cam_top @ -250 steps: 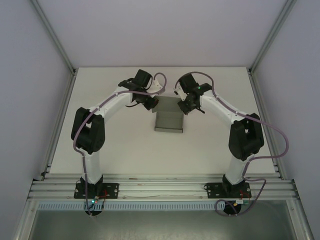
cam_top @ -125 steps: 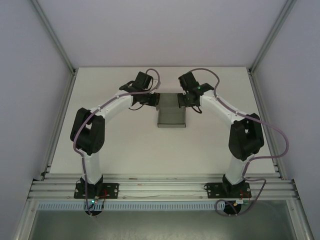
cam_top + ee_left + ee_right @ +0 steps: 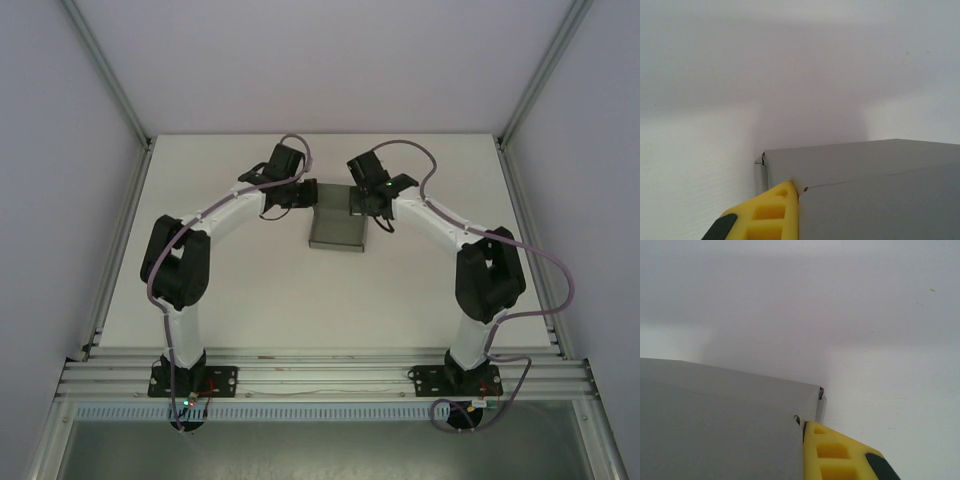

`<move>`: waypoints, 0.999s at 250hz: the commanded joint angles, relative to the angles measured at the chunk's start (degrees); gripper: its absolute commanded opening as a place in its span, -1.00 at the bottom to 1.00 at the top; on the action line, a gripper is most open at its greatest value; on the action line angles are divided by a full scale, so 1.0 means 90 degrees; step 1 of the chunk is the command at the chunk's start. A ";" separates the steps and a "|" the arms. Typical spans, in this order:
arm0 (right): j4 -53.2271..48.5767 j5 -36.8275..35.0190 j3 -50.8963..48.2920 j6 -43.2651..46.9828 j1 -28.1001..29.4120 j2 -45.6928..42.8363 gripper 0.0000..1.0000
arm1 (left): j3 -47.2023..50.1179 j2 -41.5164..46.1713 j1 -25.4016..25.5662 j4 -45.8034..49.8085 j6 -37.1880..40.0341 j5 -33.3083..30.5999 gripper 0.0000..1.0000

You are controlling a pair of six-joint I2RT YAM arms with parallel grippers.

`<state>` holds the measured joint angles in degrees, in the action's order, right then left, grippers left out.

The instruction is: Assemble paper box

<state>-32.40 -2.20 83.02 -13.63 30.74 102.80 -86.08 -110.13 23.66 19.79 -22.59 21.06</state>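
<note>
the paper box (image 3: 337,232) sits between the arms; left tool (image 3: 306,196) and right tool (image 3: 358,200), jaws closed tight, each pinch one far corner, equally near

Paper box (image 3: 337,234) blocks mid-table, left gripper (image 3: 305,196) and right gripper (image 3: 357,201) clamped at its far corners. Table (image 3: 300,300) open nearer the bases and to both sides.

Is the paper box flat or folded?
Folded, at least partly: the paper box shows a near wall from above, and a bent-down tab at each far corner. Fully closed: cannot tell.
</note>
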 commanded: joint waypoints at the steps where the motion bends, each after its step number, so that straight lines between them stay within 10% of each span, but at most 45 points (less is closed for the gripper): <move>1: 0.0397 -0.0212 -0.0295 -0.0332 0.0101 -0.0045 -0.93 | 0.0238 0.0273 0.0153 -0.0521 -0.0332 0.0102 -0.92; 250: 0.1306 -0.0702 -0.0959 -0.1313 0.0413 -0.0219 -0.96 | 0.0955 0.0576 0.0545 -0.1028 -0.0755 -0.0453 -0.93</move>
<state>-21.02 -10.28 73.93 -25.06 33.76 100.44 -76.34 -106.00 27.40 9.93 -27.18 13.02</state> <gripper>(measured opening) 0.060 0.055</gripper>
